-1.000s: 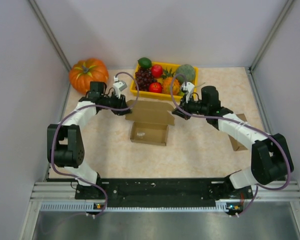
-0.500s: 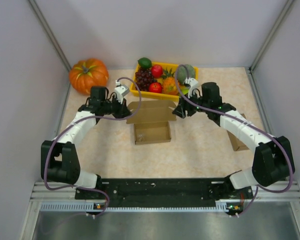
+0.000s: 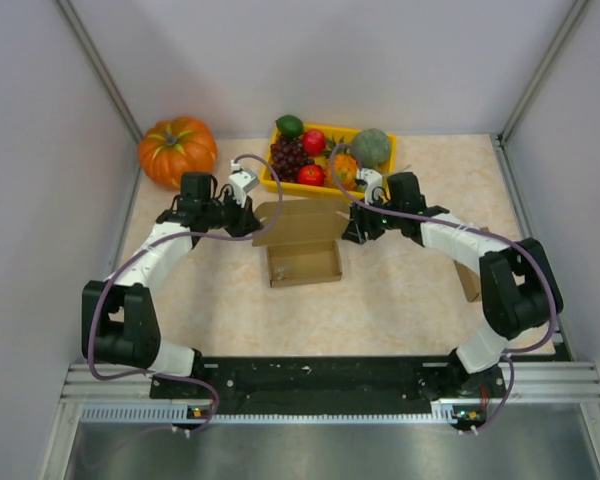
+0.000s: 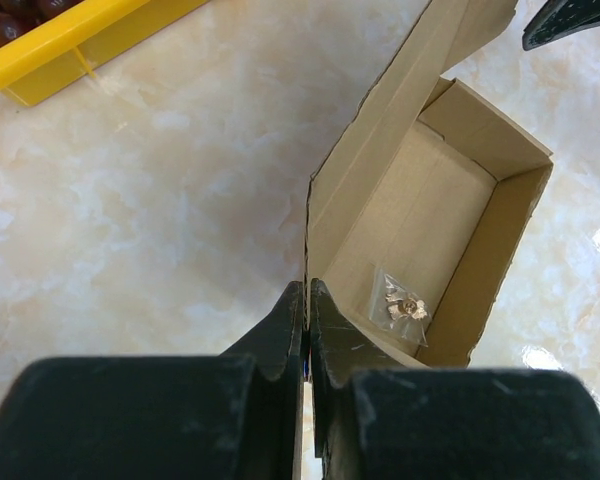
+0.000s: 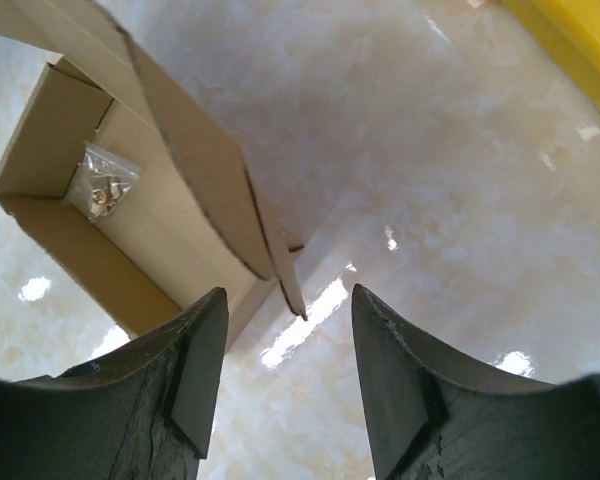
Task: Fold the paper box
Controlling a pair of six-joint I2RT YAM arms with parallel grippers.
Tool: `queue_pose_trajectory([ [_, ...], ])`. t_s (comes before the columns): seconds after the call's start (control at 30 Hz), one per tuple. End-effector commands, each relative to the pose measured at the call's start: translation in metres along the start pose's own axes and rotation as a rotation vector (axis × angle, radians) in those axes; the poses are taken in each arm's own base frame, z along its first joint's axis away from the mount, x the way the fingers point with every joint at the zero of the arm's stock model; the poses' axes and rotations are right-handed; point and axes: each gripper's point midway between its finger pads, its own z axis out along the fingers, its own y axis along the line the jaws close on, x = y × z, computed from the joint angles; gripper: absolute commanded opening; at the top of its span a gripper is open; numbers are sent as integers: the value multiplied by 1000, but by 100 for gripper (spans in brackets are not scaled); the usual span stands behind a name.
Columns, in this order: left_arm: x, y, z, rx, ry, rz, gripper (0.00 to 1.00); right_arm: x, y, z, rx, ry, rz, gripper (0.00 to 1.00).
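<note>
The brown paper box (image 3: 305, 262) lies open in the middle of the table, its lid (image 3: 302, 222) standing up at the far side. My left gripper (image 3: 254, 222) is shut on the lid's left side flap (image 4: 380, 130); the thin card edge runs straight between its closed jaws (image 4: 307, 292). My right gripper (image 3: 356, 228) is open at the lid's right end. The pointed corner of the right flap (image 5: 288, 270) hangs between its fingertips (image 5: 288, 325), touching neither. A small clear bag of hardware (image 4: 404, 305) rests on the box floor (image 5: 105, 185).
A yellow basket (image 3: 365, 190) of fruit stands right behind the box, close to both wrists. An orange pumpkin (image 3: 178, 148) sits at the far left. Another piece of cardboard (image 3: 471, 281) lies under my right arm. Grey walls enclose the table.
My left gripper has closed on the lid's left flap. My right gripper has opened and moved in toward the right flap. The box has shifted slightly and turned.
</note>
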Motion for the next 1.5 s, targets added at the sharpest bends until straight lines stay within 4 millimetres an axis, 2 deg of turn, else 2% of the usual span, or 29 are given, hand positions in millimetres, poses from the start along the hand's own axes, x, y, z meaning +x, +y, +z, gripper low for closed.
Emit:
queue_pose_trajectory([
  [0.0,-9,-2,-1,-5,-27,55,4,-39,-12,1,32,-103,-94,51],
  [0.13,-7,-1,1,-15,-11,54,4,-41,-3,0,-2,-116,-88,45],
  [0.23,-6,4,2,-46,2,25,11,-44,7,-2,-20,-124,-91,28],
  [0.33,-2,12,2,-107,37,-56,25,-50,13,-3,8,-146,-84,5],
  [0.37,0,9,2,-99,49,-83,26,-50,16,-2,16,-144,-86,0],
  [0.4,5,11,2,-128,65,-102,26,-52,18,-4,23,-150,-85,0],
  [0.5,11,-1,7,-116,87,-111,25,-54,20,-10,41,-176,-58,0],
  [0.53,10,1,6,-156,89,-105,23,-54,19,-11,48,-183,-49,0],
  [0.6,9,-8,13,-147,82,-114,16,-57,28,-11,31,-197,-61,0],
  [0.63,7,-5,11,-187,72,-108,12,-57,27,-10,61,-192,-60,0],
  [0.67,0,-8,15,-203,46,-104,4,-59,28,-11,79,-181,-63,0],
  [0.7,3,-11,16,-211,45,-114,2,-53,34,-8,86,-155,-53,0],
  [0.73,0,-13,15,-226,35,-118,0,-56,32,-10,127,-166,-44,0],
  [0.83,-2,-17,16,-330,4,-152,0,-49,31,-12,260,-193,50,0],
  [0.87,-2,-18,18,-384,-9,-187,0,-46,35,-14,279,-213,132,0],
  [0.9,4,-18,18,-411,-10,-208,0,-43,34,-15,307,-226,181,0],
  [0.97,2,-23,22,-434,-49,-261,0,-39,31,-18,394,-264,258,0],
  [1.03,7,-15,21,-525,-52,-291,0,-34,26,-20,483,-280,272,0],
  [1.07,8,-19,23,-543,-62,-322,0,-31,36,-17,483,-277,270,0],
  [1.13,10,-12,18,-630,-91,-346,0,-28,36,-20,565,-313,267,0],
  [1.17,8,-17,20,-642,-122,-382,0,-20,47,-17,573,-315,250,0],
  [1.2,13,-16,20,-661,-132,-398,0,-18,48,-19,594,-332,244,0],
  [1.23,12,-12,16,-707,-162,-415,0,-16,42,-26,663,-365,250,0],
  [1.27,9,-16,18,-712,-200,-463,0,-14,50,-25,656,-397,275,0],
  [1.33,16,-16,17,-746,-219,-486,0,-13,49,-33,698,-455,285,0],
  [1.37,6,-22,21,-733,-278,-504,0,-10,50,-32,694,-480,274,0],
  [1.43,11,-23,20,-766,-312,-502,0,-7,52,-33,697,-509,278,0],
  [1.47,11,-30,22,-758,-325,-494,0,-4,51,-32,694,-518,290,0],
])
